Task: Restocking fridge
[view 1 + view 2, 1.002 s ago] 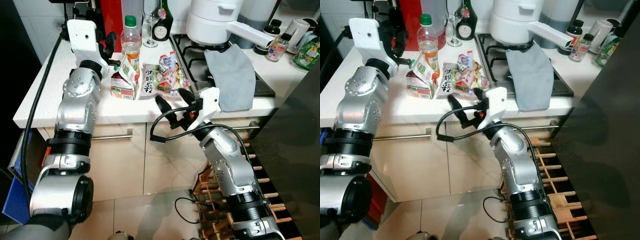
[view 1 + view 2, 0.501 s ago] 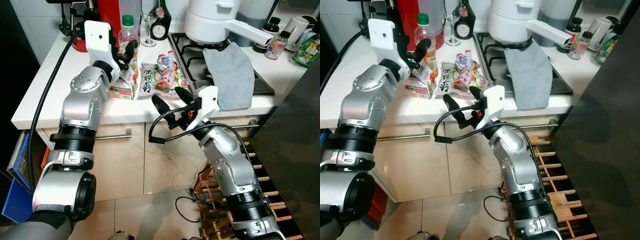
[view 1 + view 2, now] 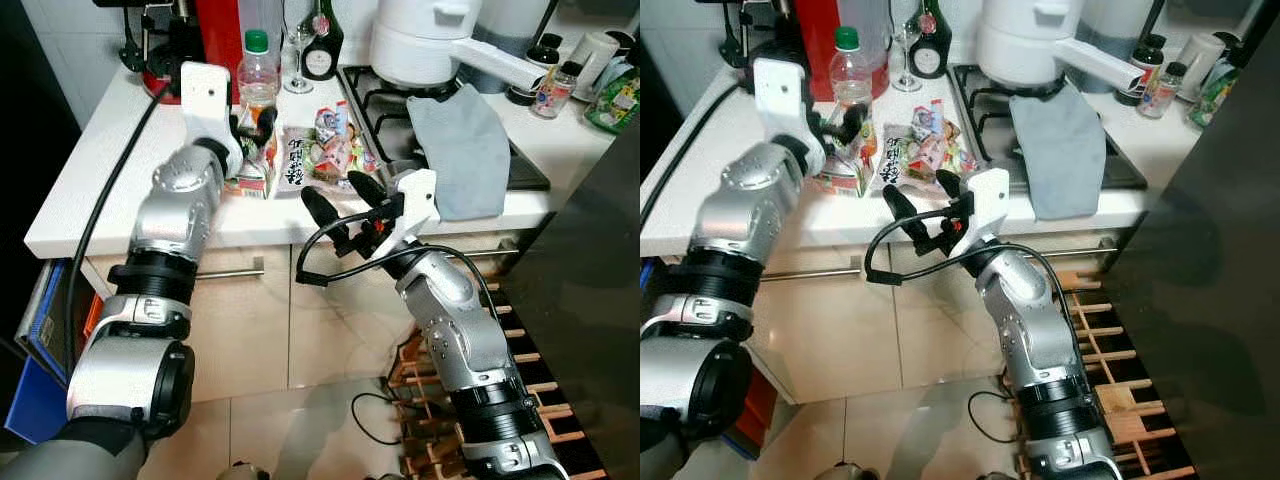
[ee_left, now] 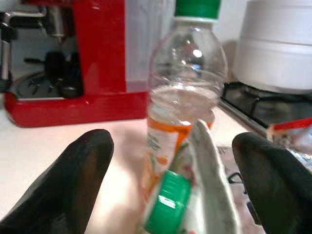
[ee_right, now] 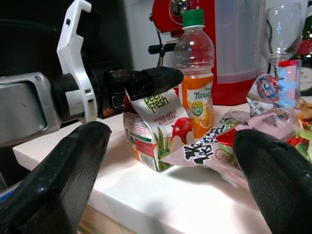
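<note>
White countertop (image 3: 90, 170) carries it all: a juice carton (image 3: 250, 170) stands near the front edge, with a green-capped bottle (image 3: 259, 75) just behind it at 12 o'clock. At the carton's 3 o'clock a bag of snacks (image 3: 325, 150) lies flat, while a red coffee machine (image 3: 215, 35), a wine glass (image 3: 299, 50) and a dark bottle (image 3: 322, 45) line the back. Off at 3 o'clock sits the hob (image 3: 400, 105), a grey cloth (image 3: 465, 150) draped over it.

The small red-and-green juice carton (image 5: 148, 129) reads "fresh" and "mixed apple", and the clear plastic orange-drink bottle (image 5: 196, 73) reads "Twist".
</note>
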You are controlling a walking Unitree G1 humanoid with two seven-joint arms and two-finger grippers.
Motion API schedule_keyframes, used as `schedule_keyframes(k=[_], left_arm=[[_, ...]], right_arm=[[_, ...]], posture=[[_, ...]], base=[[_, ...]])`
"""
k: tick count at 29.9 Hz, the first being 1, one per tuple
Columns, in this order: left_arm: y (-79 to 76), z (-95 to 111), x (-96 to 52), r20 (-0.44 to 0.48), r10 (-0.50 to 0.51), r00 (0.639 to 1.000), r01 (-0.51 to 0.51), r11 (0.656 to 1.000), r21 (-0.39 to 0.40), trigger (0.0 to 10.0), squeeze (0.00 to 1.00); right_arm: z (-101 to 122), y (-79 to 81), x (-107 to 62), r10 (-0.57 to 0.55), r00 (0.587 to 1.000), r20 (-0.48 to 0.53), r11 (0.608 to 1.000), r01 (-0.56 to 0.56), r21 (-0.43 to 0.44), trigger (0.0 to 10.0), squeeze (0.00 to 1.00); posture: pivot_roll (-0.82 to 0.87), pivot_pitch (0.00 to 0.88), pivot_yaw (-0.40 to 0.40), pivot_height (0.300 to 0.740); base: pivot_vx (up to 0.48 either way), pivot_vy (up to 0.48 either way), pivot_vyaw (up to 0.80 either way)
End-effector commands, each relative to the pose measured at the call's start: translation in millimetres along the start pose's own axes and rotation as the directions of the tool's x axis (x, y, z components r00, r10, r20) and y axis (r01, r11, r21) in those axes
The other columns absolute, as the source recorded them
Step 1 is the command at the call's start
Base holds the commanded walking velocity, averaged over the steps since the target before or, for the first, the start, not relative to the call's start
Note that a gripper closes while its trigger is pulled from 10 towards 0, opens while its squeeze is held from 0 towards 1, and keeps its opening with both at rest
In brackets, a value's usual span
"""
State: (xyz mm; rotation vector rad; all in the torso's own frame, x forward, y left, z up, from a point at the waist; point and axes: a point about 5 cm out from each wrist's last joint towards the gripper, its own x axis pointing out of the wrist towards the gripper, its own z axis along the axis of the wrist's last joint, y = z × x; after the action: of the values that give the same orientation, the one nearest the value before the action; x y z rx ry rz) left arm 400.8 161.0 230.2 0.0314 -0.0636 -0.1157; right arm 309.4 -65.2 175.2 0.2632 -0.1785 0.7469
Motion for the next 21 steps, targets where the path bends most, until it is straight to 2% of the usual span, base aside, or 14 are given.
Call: schedule_keyframes(k=[1,13,14,15,18,21], left_arm=[[-2.1,7.7,2.4,0.025,-0.002,1.000,0.002,1.000,0.001,10.0,0.00],[-6.0,-4.6,8.8,-0.002,0.029,1.000,-0.029,1.000,-0.001,10.0,0.00],[-6.2,-5.8,9.2,0.001,0.039,0.999,-0.039,0.999,-0.002,6.7,0.00],[-5.9,-6.5,9.5,0.006,0.049,0.999,-0.049,0.999,-0.005,0.0,0.00],[-1.3,-2.9,10.1,0.056,0.107,0.993,-0.109,0.994,0.019,0.0,0.00],[-0.2,-0.7,10.2,0.077,0.121,0.990,-0.124,0.992,0.026,0.0,0.00]], right_arm=[[11.7,2.7,2.8,0.028,0.999,0.040,0.999,-0.027,-0.021,10.0,0.00],[11.2,4.1,2.2,0.038,0.998,0.043,0.999,-0.037,-0.017,10.0,0.00],[11.1,4.2,2.2,0.039,0.998,0.043,0.999,-0.038,-0.017,10.0,0.00],[11.1,4.2,2.2,0.040,0.998,0.043,0.999,-0.039,-0.017,10.0,0.00],[11.2,4.2,1.9,0.040,0.998,0.043,0.999,-0.039,-0.018,10.0,0.00],[11.2,4.2,1.6,0.038,0.998,0.042,0.999,-0.038,-0.017,10.0,0.00]], posture=[[-0.07,0.000,-0.002,0.740],[-0.07,0.000,-0.002,0.740],[-0.07,0.000,-0.003,0.740],[-0.07,0.000,-0.002,0.740],[-0.08,0.000,-0.001,0.740],[-0.08,0.000,-0.002,0.740]], base=[[0.000,0.000,0.00],[0.000,0.000,0.00],[0.000,0.000,0.00],[0.000,0.000,0.00],[0.000,0.000,0.00],[0.000,0.000,0.00]])
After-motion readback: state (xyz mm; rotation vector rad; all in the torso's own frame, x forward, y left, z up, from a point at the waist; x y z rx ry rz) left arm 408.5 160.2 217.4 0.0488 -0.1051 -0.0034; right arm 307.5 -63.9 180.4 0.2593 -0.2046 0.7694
